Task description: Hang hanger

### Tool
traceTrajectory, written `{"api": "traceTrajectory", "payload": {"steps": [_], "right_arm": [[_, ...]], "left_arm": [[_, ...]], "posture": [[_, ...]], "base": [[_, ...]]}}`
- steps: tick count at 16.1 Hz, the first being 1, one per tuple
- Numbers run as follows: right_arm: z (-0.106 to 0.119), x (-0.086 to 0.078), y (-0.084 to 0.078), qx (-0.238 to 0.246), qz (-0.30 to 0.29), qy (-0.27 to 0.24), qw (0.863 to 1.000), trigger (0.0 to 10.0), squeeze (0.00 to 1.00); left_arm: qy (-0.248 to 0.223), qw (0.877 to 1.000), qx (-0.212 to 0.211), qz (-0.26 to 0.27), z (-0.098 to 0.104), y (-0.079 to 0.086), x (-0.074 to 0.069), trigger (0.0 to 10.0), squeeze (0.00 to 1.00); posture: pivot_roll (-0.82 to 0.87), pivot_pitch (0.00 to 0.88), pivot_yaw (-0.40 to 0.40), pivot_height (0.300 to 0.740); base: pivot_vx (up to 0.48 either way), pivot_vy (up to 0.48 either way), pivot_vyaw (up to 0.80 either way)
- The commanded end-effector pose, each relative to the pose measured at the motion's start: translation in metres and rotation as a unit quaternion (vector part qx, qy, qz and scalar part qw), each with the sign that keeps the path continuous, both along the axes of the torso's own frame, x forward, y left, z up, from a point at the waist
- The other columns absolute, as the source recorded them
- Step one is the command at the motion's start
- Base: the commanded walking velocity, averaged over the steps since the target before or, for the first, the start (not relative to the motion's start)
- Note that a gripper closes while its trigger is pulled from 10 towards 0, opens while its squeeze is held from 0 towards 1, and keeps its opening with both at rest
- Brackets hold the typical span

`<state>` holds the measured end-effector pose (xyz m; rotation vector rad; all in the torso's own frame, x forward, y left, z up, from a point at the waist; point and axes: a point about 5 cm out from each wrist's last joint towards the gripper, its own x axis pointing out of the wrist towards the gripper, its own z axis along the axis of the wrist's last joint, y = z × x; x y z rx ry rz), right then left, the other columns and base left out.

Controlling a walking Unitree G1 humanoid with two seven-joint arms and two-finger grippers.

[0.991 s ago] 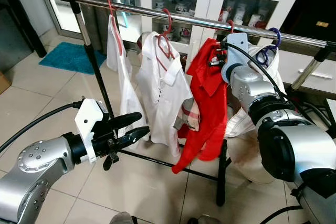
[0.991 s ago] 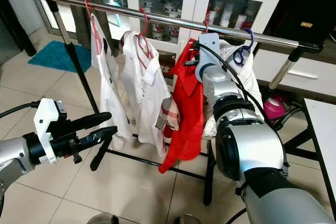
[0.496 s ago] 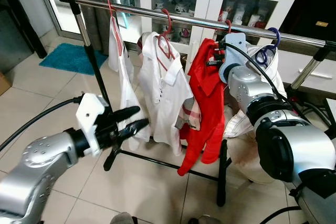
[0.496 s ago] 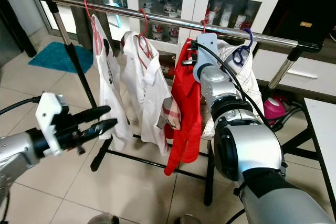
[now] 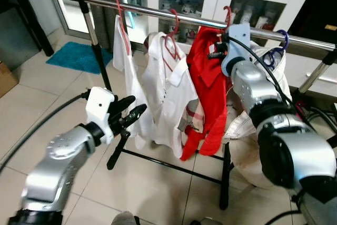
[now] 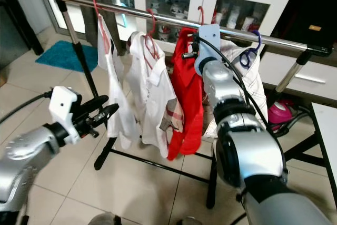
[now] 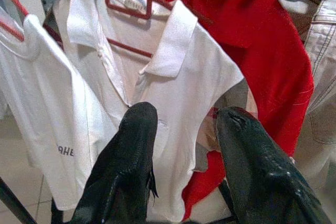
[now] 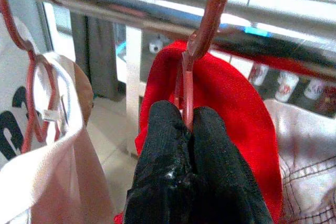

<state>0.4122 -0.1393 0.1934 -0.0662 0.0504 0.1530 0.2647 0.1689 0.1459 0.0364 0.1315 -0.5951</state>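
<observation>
The right tool (image 8: 186, 129) is clamped on the thin neck of the red hanger (image 8: 205, 24), its two black fingers pressed together just below the hook. That hook curls up against the steel rail (image 5: 184, 18); in the right wrist view it crosses in front of the bar, and I cannot tell whether it is already seated over the top or only lifted level with it. The hanger carries a red shirt (image 5: 210, 85), which hangs straight down under the tool, so the hanger's long axis runs roughly across the rail while the rail itself runs side to side before the robot. The right arm is the one at the job; what matters for the next move, as I judge it, is that the hook's open side clears the bar and drops onto it.

The left tool (image 5: 129, 115) hovers low and well short of the rack, fingers apart and empty, pointing at a white collared shirt (image 7: 173, 93).

The rail is smooth polished metal on a black frame. Beside the red shirt hang the white collared shirt on a red wire hanger, a white T-shirt (image 5: 126, 77) further along, and a pale garment (image 5: 263, 72) on a purple hook (image 5: 283, 43). The fabrics look soft and limp.
</observation>
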Motion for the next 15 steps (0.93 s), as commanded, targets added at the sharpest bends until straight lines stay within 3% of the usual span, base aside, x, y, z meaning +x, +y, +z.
{"api": "traceTrajectory", "payload": {"steps": [1,3,8,11,15], "right_arm": [[0.02,0.001,-0.004,0.007,0.001,-0.048,0.999,0.0,0.0],[0.014,-0.003,-0.004,0.014,0.005,-0.049,0.999,0.0,0.0],[-0.002,-0.041,-0.008,0.071,0.003,-0.117,0.991,0.0,0.0],[-0.014,-0.063,-0.002,0.016,0.024,-0.123,0.992,0.0,0.0],[-0.045,-0.091,0.003,0.001,0.026,-0.048,0.999,0.0,0.0]], "left_arm": [[-0.013,1.0,0.005,0.0,0.003,-0.003,0.003,10.0,0.0],[-0.017,1.0,0.004,0.0,0.003,-0.004,0.005,10.0,0.0],[-0.017,1.0,0.005,0.021,-0.001,0.003,0.011,10.0,0.0],[-0.019,0.999,0.009,0.031,-0.004,0.004,0.013,10.0,0.0],[-0.02,0.999,0.008,0.046,-0.01,0.005,0.011,10.0,0.0]], "posture": [[0.03,0.0,-0.032,0.74],[0.03,0.0,-0.034,0.74],[0.01,0.0,-0.003,0.74],[-0.01,0.0,-0.004,0.74],[0.0,0.0,-0.039,0.74]], "base": [[0.0,0.0,0.0],[0.0,0.0,0.0],[0.0,0.0,0.0],[0.0,0.0,0.0],[0.0,0.0,0.0]]}}
